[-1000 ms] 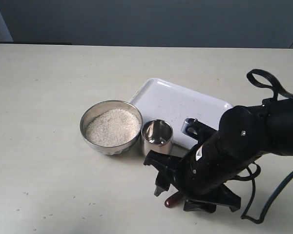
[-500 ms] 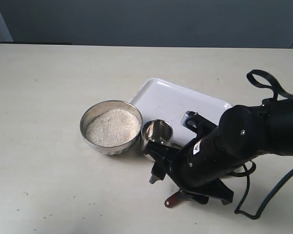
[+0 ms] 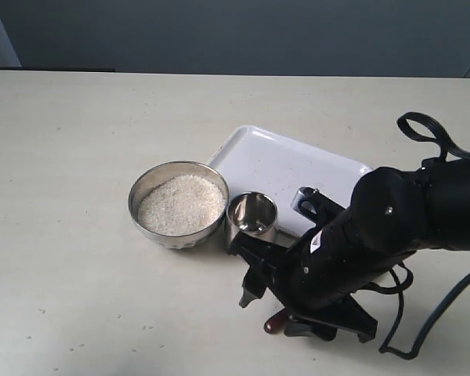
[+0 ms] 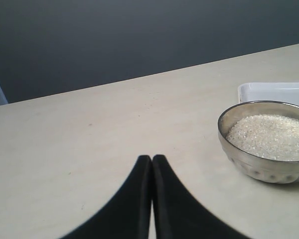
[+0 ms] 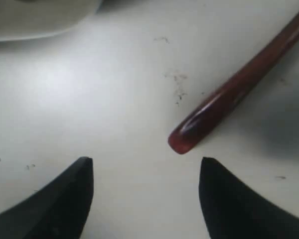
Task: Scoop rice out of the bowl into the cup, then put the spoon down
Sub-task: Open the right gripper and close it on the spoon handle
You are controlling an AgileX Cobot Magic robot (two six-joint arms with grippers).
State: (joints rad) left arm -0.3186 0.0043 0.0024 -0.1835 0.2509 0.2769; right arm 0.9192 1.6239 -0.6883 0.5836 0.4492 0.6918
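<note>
Right end effector (image 5: 145, 164) gapes released just short of the spoon (image 5: 229, 94) handle's tip, which lies on the tabletop (image 3: 78, 274) at five o'clock from the cup (image 3: 252, 215). Likely the pickup step: next, advance, straddle the handle, clench. Left end effector (image 4: 152, 162) sits clenched, empty.

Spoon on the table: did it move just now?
No. The spoon shows its end at the same spot below the cup as a second ago; the rest is hidden under the arm.
</note>
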